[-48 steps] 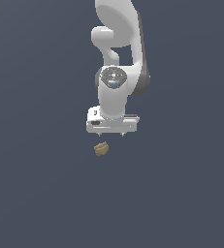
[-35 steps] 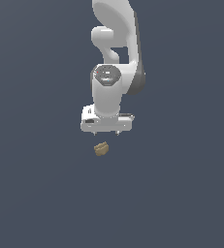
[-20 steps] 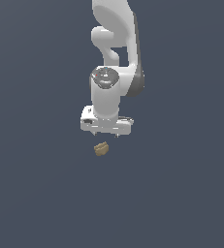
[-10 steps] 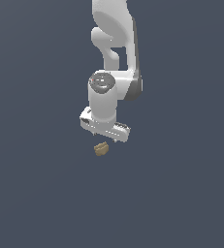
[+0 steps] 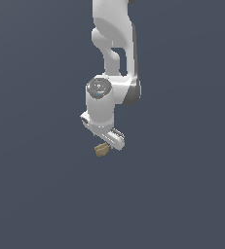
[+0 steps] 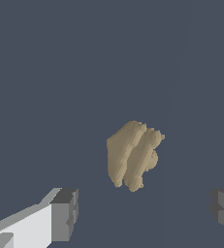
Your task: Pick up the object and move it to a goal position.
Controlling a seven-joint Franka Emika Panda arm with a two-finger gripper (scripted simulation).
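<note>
A glossy white arm ends in a tool (image 5: 105,141) spread wide and empty. The lump (image 5: 101,150), tan, ridged and blocky, lies just below it on the matte grey worktop (image 5: 182,194), mid-frame.

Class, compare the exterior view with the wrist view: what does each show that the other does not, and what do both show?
Only the exterior view shows the white arm rising above the end effector, which sits just above the lump.

Only the wrist view shows the lump's ridged surface close up and the two grey fingertips, spread wide apart and clear of the lump.

Both show the tan lump, part of the end effector and the plain dark grey surface.
</note>
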